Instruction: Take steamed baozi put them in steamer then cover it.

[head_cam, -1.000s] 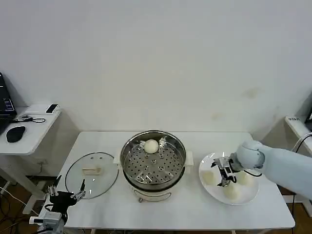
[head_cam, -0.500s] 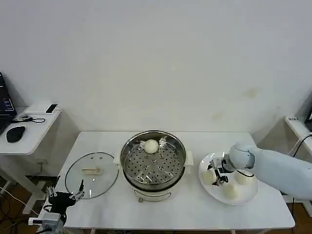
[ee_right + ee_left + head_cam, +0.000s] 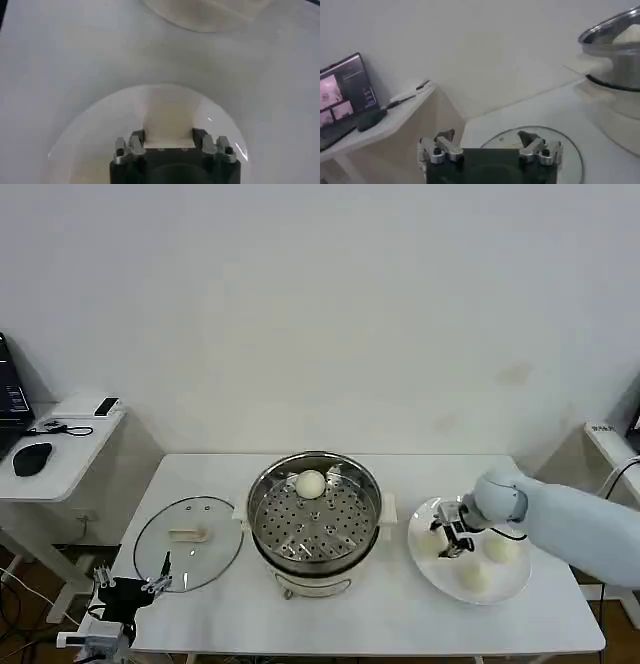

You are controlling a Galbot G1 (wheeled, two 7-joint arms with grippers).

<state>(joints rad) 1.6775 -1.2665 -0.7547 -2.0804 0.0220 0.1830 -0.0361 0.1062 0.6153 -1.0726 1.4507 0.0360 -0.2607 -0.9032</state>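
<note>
the right claw (image 3: pixel 452 537) is clenching one baozi (image 3: pixel 168 118) between its fingers on the white plate (image 3: pixel 510 589), beside two other buns (image 3: pixel 475 577). another bun (image 3: pixel 311 483) is lying in the steamer (image 3: pixel 315 519). the left claw (image 3: pixel 490 150) is hanging released near the cover (image 3: pixel 188 531) on the bench (image 3: pixel 400 624).

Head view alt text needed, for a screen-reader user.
The right tool closes around a cream-white round bun on a white round plate. One bun sits in the open steel steamer pot; the glass lid lies left.
</note>
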